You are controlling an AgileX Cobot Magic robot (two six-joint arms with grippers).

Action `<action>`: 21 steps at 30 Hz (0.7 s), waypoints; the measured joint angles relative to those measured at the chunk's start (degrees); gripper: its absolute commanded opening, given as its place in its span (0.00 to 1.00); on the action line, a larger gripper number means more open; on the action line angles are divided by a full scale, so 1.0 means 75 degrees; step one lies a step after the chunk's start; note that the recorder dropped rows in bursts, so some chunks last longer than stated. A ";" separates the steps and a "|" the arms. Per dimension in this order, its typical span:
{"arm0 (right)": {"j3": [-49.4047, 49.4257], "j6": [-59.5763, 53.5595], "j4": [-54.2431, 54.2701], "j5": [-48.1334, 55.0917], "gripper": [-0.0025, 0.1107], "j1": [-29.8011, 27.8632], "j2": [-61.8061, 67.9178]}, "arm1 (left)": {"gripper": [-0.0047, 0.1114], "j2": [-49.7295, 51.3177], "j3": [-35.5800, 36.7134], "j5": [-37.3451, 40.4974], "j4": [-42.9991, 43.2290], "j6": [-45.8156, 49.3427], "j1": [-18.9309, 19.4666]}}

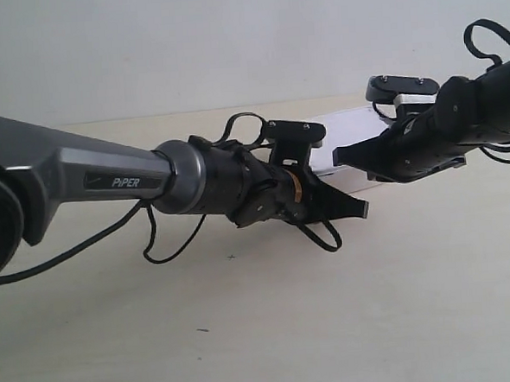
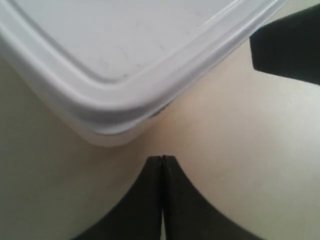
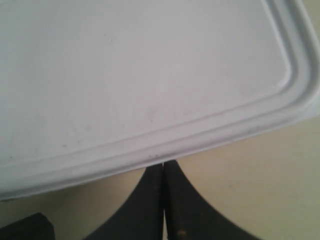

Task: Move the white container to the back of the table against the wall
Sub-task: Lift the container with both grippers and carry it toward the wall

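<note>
Black fingers pressed together on both grippers, two counted. On the left gripper (image 2: 161, 159), lay just short of a rounded corner of the one white container (image 2: 125, 50); on the right gripper (image 3: 163, 165), met its long rim. Found it on the table (image 1: 332, 325), short of the wall (image 1: 228, 37)

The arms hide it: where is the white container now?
Exterior view: the white container lies right of centre near the table's back edge, behind the left end effector and right end effector.

Grey PiPER-marked arm (image 1: 72, 172), black pincer (image 1: 362, 207), looped cables (image 1: 68, 250)
</note>
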 measured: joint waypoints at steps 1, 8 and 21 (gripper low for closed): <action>-0.0080 0.0000 -0.0014 0.0014 0.02 0.0000 0.0084 | 0.04 0.0036 -0.0099 0.0075 0.0018 0.0015 0.0000; -0.0471 0.0000 -0.0006 0.0076 0.02 0.0000 0.0420 | 0.04 0.0314 -0.0860 0.0612 0.0189 0.0148 0.0188; -0.1341 0.0000 -0.0006 0.0094 0.02 0.0000 0.0978 | 0.04 0.0610 -0.1368 0.0705 0.0521 0.0177 0.0591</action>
